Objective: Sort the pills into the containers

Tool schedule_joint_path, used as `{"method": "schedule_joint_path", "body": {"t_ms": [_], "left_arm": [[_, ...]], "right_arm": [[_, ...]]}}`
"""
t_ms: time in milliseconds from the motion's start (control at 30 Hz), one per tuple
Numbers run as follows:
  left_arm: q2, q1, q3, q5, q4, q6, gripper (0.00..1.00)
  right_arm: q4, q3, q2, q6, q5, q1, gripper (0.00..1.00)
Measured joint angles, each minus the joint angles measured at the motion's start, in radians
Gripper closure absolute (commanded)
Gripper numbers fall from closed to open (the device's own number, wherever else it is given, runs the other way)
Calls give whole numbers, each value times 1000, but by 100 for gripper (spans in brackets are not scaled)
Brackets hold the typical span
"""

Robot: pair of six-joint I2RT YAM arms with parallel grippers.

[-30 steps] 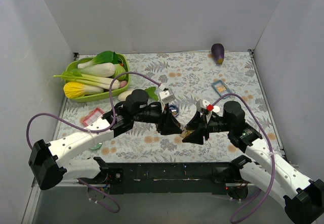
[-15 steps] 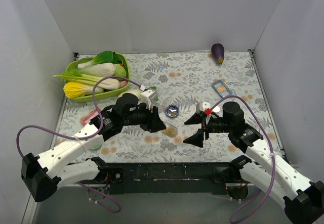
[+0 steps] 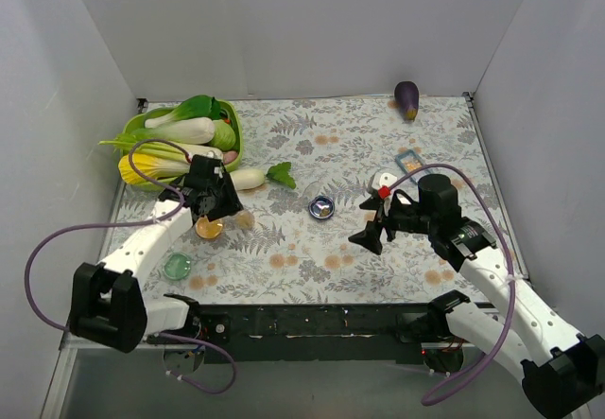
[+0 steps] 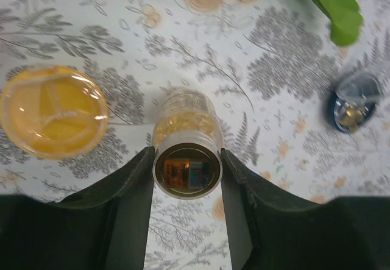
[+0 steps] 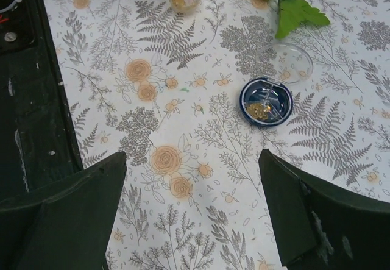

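**Fig.** Near to far, all placed vs. silver tin (image 5: 265, 102).

- Green dish (image 3: 176, 267): nearest, far L of tin.
- R fingers (image 5: 192, 191): spread wide, holding nothing, over table (image 3: 359, 145) just near-R of tin.
- L fingers (image 4: 187, 157): clamped on clear pill bottle (image 4: 184, 130) of yellow capsules, well L of tin. End label orange/blue, text unreadable.
- Orange dish (image 4: 53, 111): just beside bottle, further L of tin.
- Tin: open; clear lid (image 5: 286, 63) just beside it, far side.
- Blue tray (image 3: 410, 165): far-R of tin.
- Veg basket (image 3: 140, 118): far-L of tin.
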Motion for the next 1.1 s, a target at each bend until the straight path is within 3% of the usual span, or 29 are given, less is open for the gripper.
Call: {"method": "schedule_joint_path", "body": {"t_ms": [167, 300, 400, 533, 633, 767, 900, 967, 1100], "left_arm": [[146, 47, 78, -121, 26, 0, 95], [200, 66, 115, -204, 48, 10, 64], [223, 69, 134, -238, 51, 18, 57], [243, 69, 150, -251, 47, 34, 34], [245, 70, 152, -251, 16, 41, 27], [235, 70, 185, -226, -18, 60, 21], [161, 71, 212, -132, -18, 109, 22], [109, 72, 213, -50, -10, 141, 28], [37, 72, 207, 219, 56, 178, 53]], "right_arm": [[-52, 40, 11, -24, 39, -16, 2], [-71, 64, 11, -31, 75, -28, 2], [-82, 69, 11, -23, 111, -39, 2], [-99, 86, 12, 7, 156, -59, 2], [-98, 101, 12, 27, 177, -73, 2], [-98, 104, 13, 40, 179, -83, 2], [-99, 104, 35, 36, 153, -90, 2], [-105, 104, 58, 27, 119, -91, 2], [-116, 104, 103, 5, 44, -92, 5]]}}
